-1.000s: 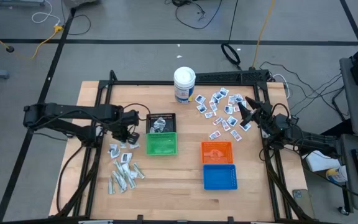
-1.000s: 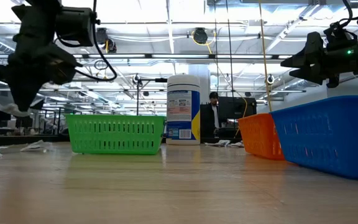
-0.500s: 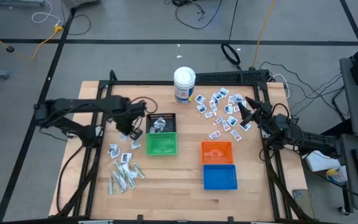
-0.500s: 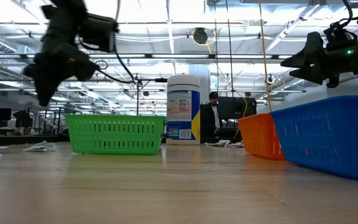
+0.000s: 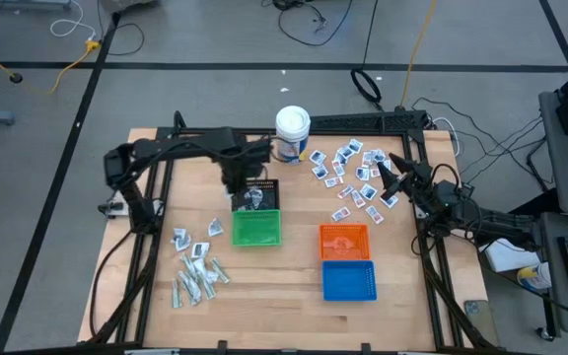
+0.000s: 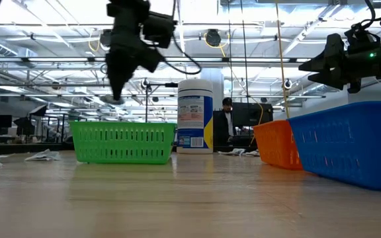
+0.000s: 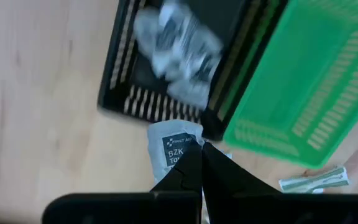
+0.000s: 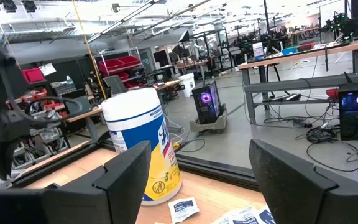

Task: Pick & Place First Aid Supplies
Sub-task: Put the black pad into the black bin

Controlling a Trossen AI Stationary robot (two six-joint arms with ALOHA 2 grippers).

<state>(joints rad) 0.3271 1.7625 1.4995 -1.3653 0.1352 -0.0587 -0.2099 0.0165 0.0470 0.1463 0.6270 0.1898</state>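
A small white packet (image 7: 174, 147) is pinched in the left gripper (image 7: 199, 163), up over the near edge of the black basket (image 7: 124, 62). It could slip and land on the table. The black basket has some packets; the green basket (image 5: 255, 229) looks empty. The right gripper (image 5: 385, 176) waits spread open over the loose packets (image 5: 348, 177).
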